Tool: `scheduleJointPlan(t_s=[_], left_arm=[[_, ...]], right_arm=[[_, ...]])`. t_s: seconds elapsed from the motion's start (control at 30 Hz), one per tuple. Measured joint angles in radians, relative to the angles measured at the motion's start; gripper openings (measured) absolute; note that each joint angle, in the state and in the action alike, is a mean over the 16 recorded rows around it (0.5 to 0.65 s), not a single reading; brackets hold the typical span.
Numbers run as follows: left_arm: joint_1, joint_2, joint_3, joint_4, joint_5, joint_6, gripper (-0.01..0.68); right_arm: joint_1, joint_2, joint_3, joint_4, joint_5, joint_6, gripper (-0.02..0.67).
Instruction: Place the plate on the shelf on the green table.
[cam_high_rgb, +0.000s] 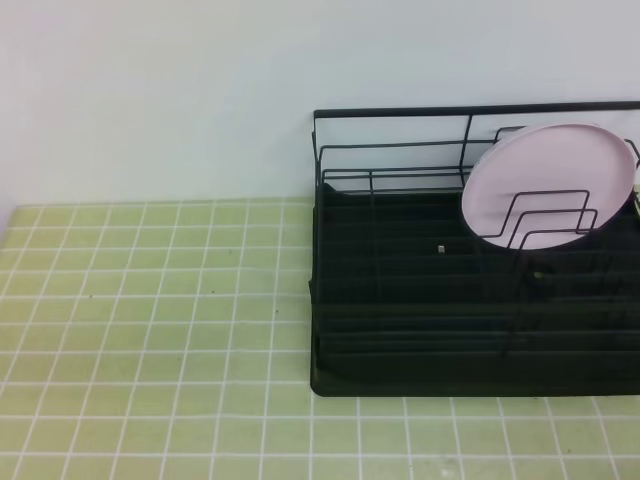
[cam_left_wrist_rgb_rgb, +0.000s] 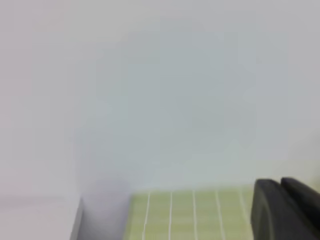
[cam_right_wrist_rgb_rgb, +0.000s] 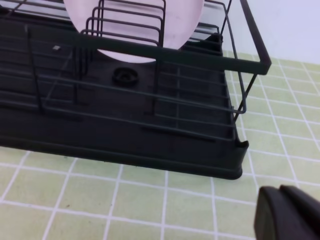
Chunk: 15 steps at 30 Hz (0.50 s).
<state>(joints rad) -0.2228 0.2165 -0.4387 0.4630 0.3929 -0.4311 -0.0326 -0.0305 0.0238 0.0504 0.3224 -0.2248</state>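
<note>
The round pale pink plastic plate (cam_high_rgb: 545, 185) is standing upright among the wire dividers of the black wire shelf (cam_high_rgb: 400, 340) on the tiled green table (cam_high_rgb: 150, 330). Placement looks done. Whether either pincer is clenched, I cannot tell.

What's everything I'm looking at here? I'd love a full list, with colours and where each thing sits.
Round pale pink plate: one, pink, standing on edge, tilted, among the wire dividers at the back right of the rack.
Black wire dish rack with slatted tray base: one, black, on the right half of the table.
Green tiled table with white grout lines: one, light yellow-green, beneath everything.
Plain wall: one, whitish, behind the table.
Left arm's fingers: dark part at the left wrist view's lower right corner; open or shut unclear.
Right arm's fingers: dark part at the right wrist view's lower right corner, above the tiles beside the rack; open or shut unclear.
</note>
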Motion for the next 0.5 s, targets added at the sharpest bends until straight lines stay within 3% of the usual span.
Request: scheduleJointPlan(t_s=[0.23, 0.5], left_arm=[[0.208, -0.038, 0.048, -0.175, -0.132, 0.033, -0.002], [0.303, -0.114, 0.232, -0.321, -0.245, 0.099, -0.002]], right_arm=[[0.0, 0.0, 0.0, 0.0, 0.0, -0.003, -0.004], [0.0, 0.0, 0.0, 0.0, 0.0, -0.004, -0.004]])
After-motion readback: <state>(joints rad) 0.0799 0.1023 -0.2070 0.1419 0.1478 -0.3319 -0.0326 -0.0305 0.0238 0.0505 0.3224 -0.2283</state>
